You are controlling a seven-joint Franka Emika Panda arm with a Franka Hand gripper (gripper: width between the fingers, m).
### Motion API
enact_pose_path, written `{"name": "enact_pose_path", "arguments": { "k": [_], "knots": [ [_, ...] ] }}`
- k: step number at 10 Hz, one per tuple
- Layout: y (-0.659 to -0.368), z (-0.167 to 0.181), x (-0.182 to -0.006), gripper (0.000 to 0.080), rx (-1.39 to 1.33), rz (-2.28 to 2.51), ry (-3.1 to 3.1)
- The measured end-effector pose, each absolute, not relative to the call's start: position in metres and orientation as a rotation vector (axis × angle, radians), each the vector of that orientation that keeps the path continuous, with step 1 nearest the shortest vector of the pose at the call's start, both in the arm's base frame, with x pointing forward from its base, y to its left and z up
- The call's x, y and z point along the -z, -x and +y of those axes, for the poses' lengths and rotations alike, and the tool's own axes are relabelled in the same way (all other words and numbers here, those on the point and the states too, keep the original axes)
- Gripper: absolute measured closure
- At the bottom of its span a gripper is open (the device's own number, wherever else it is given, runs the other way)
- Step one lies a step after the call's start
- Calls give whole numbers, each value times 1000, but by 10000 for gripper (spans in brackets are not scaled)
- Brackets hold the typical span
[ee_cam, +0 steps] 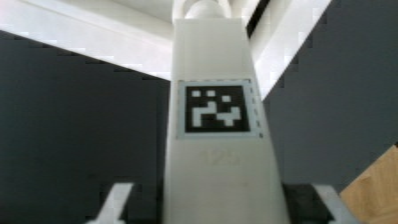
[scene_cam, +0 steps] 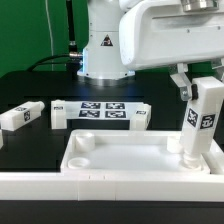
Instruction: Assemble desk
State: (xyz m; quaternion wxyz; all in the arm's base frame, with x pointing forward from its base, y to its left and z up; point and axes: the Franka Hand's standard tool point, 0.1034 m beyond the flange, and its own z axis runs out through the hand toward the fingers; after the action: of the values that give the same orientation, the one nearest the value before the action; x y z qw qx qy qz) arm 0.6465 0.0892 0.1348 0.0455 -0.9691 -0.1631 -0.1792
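The white desk top (scene_cam: 125,155) lies flat at the front, rim up. My gripper (scene_cam: 197,84) is shut on a white tagged leg (scene_cam: 201,125) and holds it upright, its lower end at the top's corner socket on the exterior view's right. In the wrist view the leg (ee_cam: 217,110) fills the middle and its tag faces the camera. The gripper (ee_cam: 217,214) clamps it between both fingertips (ee_cam: 121,204). The leg's far end shows at the top of the wrist view. Three more legs lie behind the top: one (scene_cam: 22,116) at the left, one (scene_cam: 60,113) beside it, one (scene_cam: 140,116) near the middle.
The marker board (scene_cam: 100,110) lies between the loose legs. The robot base (scene_cam: 103,45) stands at the back. A low white border wall (scene_cam: 90,188) runs along the front edge. A tan surface (ee_cam: 377,185) shows in the wrist view.
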Motion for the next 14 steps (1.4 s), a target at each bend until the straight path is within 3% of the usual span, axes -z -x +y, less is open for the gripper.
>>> {"name": "enact_pose_path", "arguments": {
  "k": [6, 12, 13, 14],
  "knots": [
    [-640, 91, -121, 509, 544, -501, 2959],
    [-640, 92, -121, 509, 630, -498, 2953],
    [-639, 92, -120, 413, 630, -497, 2953],
    [-639, 92, -120, 240, 630, -497, 2953]
  ]
}}
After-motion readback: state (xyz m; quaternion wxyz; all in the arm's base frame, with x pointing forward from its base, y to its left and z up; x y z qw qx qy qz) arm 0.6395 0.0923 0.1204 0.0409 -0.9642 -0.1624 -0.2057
